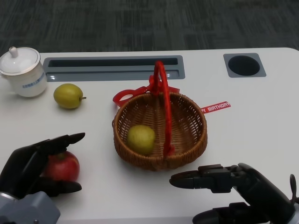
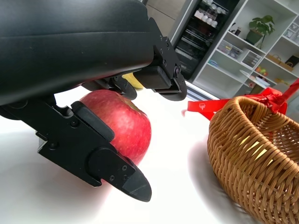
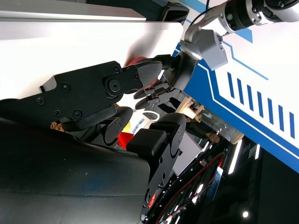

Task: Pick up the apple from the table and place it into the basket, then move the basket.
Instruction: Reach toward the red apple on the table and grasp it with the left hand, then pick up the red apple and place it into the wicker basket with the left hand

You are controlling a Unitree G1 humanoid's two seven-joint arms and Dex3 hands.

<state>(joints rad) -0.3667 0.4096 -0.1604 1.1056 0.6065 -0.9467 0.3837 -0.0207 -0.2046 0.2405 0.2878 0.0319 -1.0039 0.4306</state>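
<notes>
A red apple (image 1: 63,167) sits on the white table at the lower left. My left hand (image 1: 32,168) wraps around it, fingers over its top and thumb at its near side. In the left wrist view the fingers (image 2: 107,158) press against the apple (image 2: 128,126), which rests on the table. The wicker basket (image 1: 196,135) with a red handle (image 1: 163,107) stands at the centre, to the right of the apple. My right hand (image 1: 233,184) hovers at the basket's near right side, fingers stretched out and holding nothing.
A yellow-green fruit (image 1: 141,138) lies inside the basket, and another (image 1: 68,95) lies on the table at the back left. A white lidded cup (image 1: 23,71) stands at the far left. A long slot (image 1: 112,67) and a round hole (image 1: 244,65) run along the table's far edge.
</notes>
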